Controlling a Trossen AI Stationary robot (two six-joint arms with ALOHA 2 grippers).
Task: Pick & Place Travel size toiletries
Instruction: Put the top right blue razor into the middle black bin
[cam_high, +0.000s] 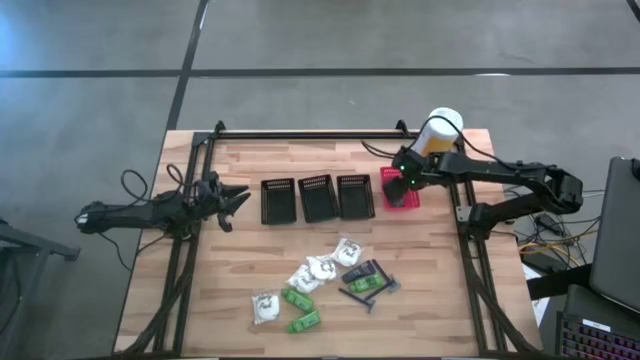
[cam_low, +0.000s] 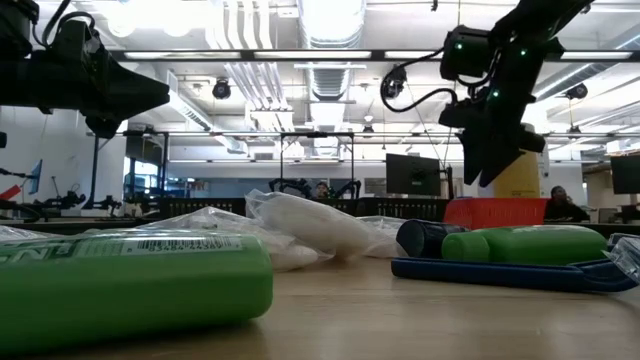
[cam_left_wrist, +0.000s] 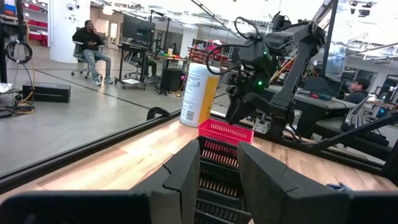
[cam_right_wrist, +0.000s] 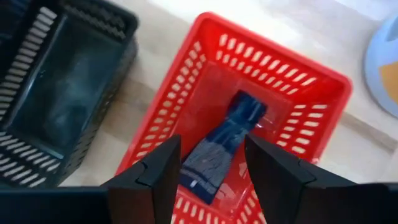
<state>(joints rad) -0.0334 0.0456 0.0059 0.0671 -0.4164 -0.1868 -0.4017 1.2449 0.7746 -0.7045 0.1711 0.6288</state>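
Observation:
My right gripper (cam_right_wrist: 211, 155) hangs open, pointing steeply down, just above the red basket (cam_right_wrist: 280, 50) at the table's far right (cam_high: 403, 200). A dark blue bottle lies on the basket's floor, below the gap between the fingers and apart from them. The other toiletries lie in a loose pile on the near middle of the table: white wrapped lumps (cam_high: 320, 268), green bottles, a dark blue bottle and dark blue razors. My left gripper (cam_high: 238, 200) waits open and level at the table's left, holding nothing (cam_left_wrist: 219, 158).
Three black mesh baskets (cam_high: 317, 196) stand in a row left of the red one. A tall white-and-yellow canister (cam_high: 440, 130) stands just behind the red basket. A metal frame (cam_high: 300, 133) runs along the table's far edge. People sit in the room beyond.

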